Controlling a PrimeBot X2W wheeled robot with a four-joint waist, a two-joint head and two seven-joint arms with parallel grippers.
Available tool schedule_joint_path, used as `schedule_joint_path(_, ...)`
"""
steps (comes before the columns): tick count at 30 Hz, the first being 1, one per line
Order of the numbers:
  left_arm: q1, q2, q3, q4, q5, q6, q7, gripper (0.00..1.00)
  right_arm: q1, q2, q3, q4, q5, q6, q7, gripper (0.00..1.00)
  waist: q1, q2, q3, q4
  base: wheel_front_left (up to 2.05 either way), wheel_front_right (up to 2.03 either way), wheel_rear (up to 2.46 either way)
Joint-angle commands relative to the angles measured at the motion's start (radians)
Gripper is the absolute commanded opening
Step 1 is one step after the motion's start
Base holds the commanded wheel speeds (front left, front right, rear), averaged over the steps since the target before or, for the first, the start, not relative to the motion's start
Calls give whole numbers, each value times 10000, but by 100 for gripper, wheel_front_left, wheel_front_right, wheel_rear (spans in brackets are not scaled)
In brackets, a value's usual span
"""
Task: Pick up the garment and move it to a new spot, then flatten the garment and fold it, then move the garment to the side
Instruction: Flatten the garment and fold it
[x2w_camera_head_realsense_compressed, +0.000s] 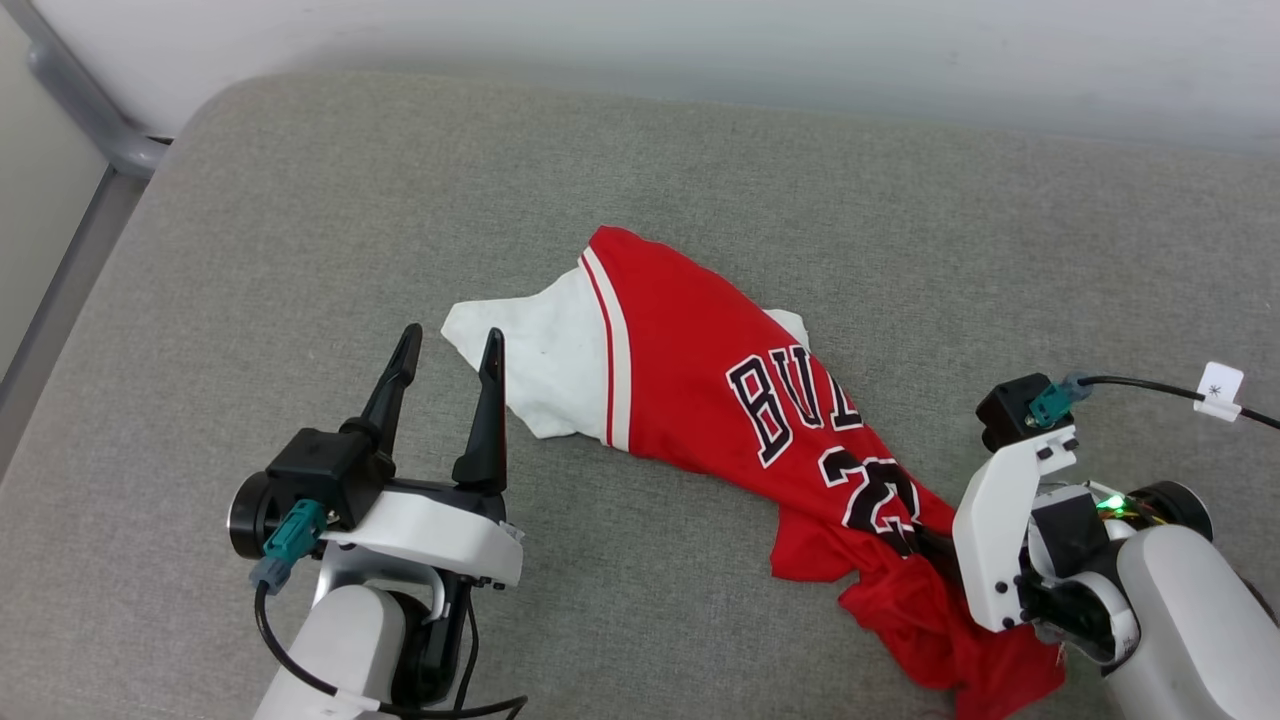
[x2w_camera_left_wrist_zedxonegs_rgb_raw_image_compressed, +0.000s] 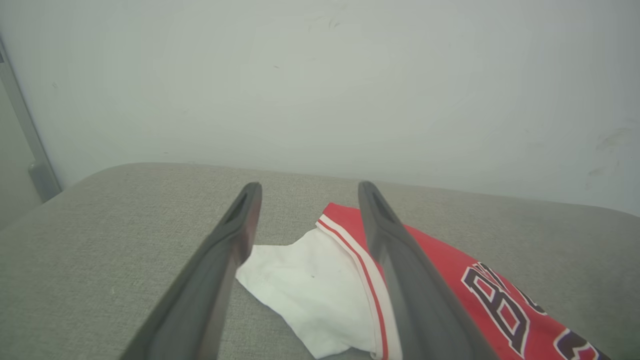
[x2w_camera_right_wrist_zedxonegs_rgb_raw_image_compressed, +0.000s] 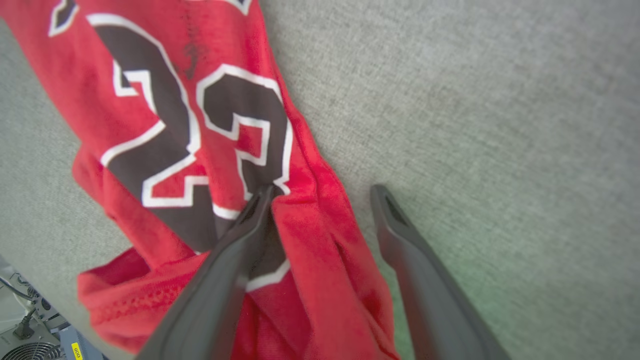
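Observation:
The garment (x2w_camera_head_realsense_compressed: 690, 370), a red jersey with a white sleeve (x2w_camera_head_realsense_compressed: 545, 365) and black lettering, lies crumpled on the grey cushion, running from the middle toward the lower right. My left gripper (x2w_camera_head_realsense_compressed: 450, 340) stands open just left of the white sleeve (x2w_camera_left_wrist_zedxonegs_rgb_raw_image_compressed: 310, 280), fingers apart above the cushion, nothing between them. My right gripper (x2w_camera_right_wrist_zedxonegs_rgb_raw_image_compressed: 322, 192) is open at the jersey's lower end. Its left finger (x2w_camera_right_wrist_zedxonegs_rgb_raw_image_compressed: 235, 260) presses into the red cloth (x2w_camera_right_wrist_zedxonegs_rgb_raw_image_compressed: 165, 125) near the number. A fold of cloth lies between the jaws, and the other finger (x2w_camera_right_wrist_zedxonegs_rgb_raw_image_compressed: 420, 270) is over bare cushion.
The grey cushion (x2w_camera_head_realsense_compressed: 300, 220) spans the whole work area, with a pale wall (x2w_camera_head_realsense_compressed: 700, 40) behind it. A grey metal frame (x2w_camera_head_realsense_compressed: 90, 110) runs past the upper left corner. A black cable with a white tag (x2w_camera_head_realsense_compressed: 1220, 390) trails from my right wrist. Equipment (x2w_camera_right_wrist_zedxonegs_rgb_raw_image_compressed: 30, 335) shows below the cushion's near edge.

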Motion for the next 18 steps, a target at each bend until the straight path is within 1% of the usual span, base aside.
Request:
schedule_joint_path(1,-100,-49,55,46,70,-87,-25,100,292,79,263,483,241,0,388,100,0,0,69,86,0,0,0)
schedule_joint_path(2,-110,-82,117,76,111,-136,-25,100,338,51,349,625,335,2,519,44,0,0,83,99,0,0,0)
schedule_joint_path(3,-117,-119,175,104,137,-172,-25,100,391,59,390,787,493,2,682,0,0,0,87,109,0,0,0)
schedule_joint_path(4,-115,-167,228,130,152,-204,-25,100,420,61,391,895,576,2,759,0,0,0,77,112,0,0,0)
schedule_joint_path(6,-86,-239,316,157,234,-242,-25,100,251,-42,347,835,602,-1,467,0,0,0,46,98,0,0,0)
schedule_joint_path(9,70,-276,511,183,329,-302,-26,100,-246,-204,8,499,351,-11,-319,0,0,0,-87,-39,0,0,0)
schedule_joint_path(12,208,-300,646,225,396,-324,-26,100,-559,-218,-543,59,57,-8,-1051,0,0,0,-288,-240,0,0,0)
schedule_joint_path(16,434,-293,815,288,476,-379,-26,100,-350,-147,-1554,-626,-523,-6,-1591,0,0,0,-606,-584,0,0,0)
schedule_joint_path(17,586,-302,882,292,508,-395,-26,100,241,28,-2378,-1366,-918,-4,-1771,0,0,0,-822,-862,0,0,0)
schedule_joint_path(18,650,-286,924,313,514,-401,-26,100,496,111,-2617,-1665,-1071,-4,-1791,0,0,0,-902,-959,0,0,0)
